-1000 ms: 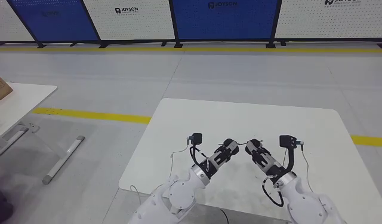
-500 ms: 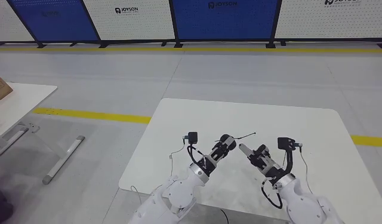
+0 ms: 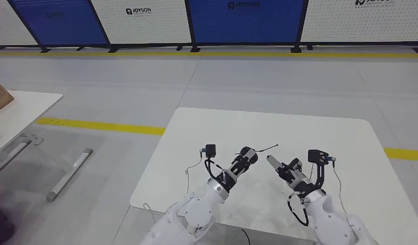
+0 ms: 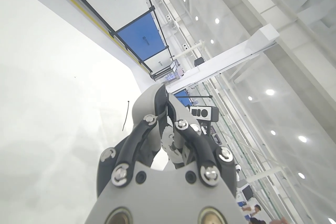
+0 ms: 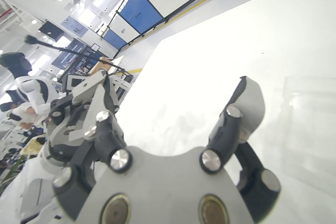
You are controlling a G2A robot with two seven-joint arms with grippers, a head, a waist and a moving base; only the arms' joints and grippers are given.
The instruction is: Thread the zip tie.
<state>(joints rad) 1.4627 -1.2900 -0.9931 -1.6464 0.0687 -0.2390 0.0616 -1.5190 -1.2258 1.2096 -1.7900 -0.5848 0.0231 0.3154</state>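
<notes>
My left hand [image 4: 166,98] is closed tight, its two fingers pressed together on the zip tie [image 3: 266,150], which is pinched between them. From that grip the black strap runs out straight toward the far right, above the white desk [image 3: 326,130], with its small head at the free end. My right hand [image 5: 174,80] sits just to the right of the left one, over the near middle of the desk, its fingers spread wide and holding nothing. Its leftward fingertip lies close beside the strap; I cannot tell whether they touch. On the desk by my left hand a thin dark line [image 4: 126,116] shows; whether it is a shadow or a second tie, I cannot tell.
</notes>
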